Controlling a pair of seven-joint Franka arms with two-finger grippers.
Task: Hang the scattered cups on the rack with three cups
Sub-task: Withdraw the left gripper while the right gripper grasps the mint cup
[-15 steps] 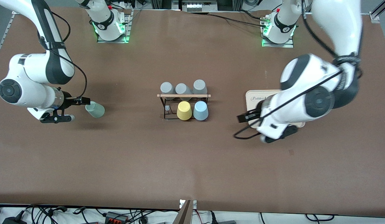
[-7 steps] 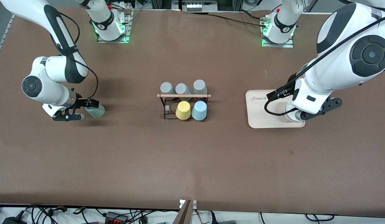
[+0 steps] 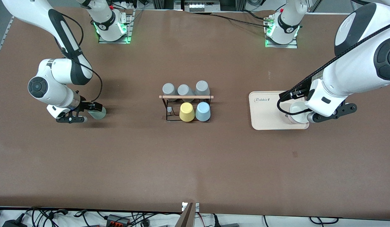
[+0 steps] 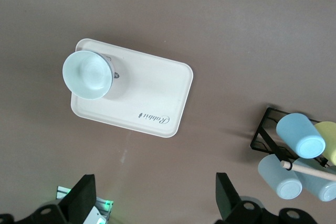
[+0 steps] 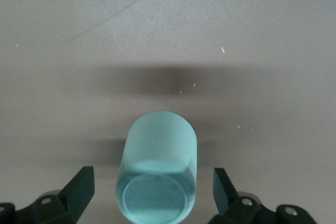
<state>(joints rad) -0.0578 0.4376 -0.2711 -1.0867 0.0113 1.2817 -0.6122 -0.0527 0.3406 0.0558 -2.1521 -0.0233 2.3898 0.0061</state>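
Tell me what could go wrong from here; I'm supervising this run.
The mint-green cup stands upside down between the right tool's open fingers; it may tip or slide as they close. The one free peg on the rack stands beside the yellow cup, so hanging may bump it.

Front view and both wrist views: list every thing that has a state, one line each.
Pale mint-green tumbler: upside down on the table, between the open right gripper's fingers, not gripped.
Light blue tumbler: hung on the black wire rack.
Yellow cup: hung beside it.
Three grey tumblers: on the rack's upper row.
White bowl: upright on the cream tray.
Left gripper: open, over the tray.
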